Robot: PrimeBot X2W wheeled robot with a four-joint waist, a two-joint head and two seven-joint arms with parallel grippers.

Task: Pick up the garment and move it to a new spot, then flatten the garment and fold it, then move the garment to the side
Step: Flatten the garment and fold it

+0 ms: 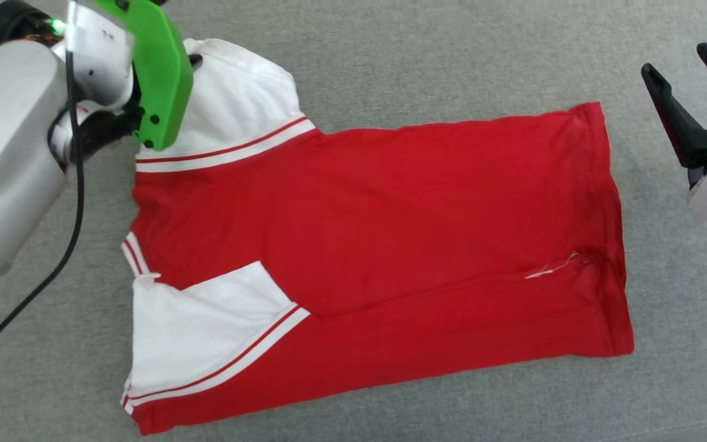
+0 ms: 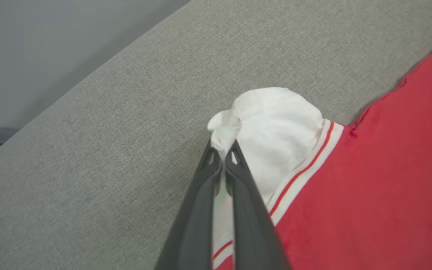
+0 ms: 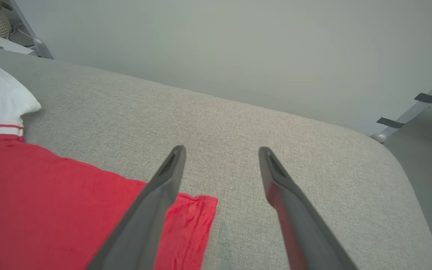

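Folding in progress | garment (image 1: 390, 215) flat on grey cushion (image 1: 390, 61), near sleeve (image 1: 206, 344) turned in | left gripper (image 2: 221, 150) clamped on far sleeve (image 2: 276, 123) | right gripper (image 3: 221, 153) spread, empty | remaining: folds, side move

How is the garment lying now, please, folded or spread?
Partly folded: the garment has its near edge and sleeve turned over its body.
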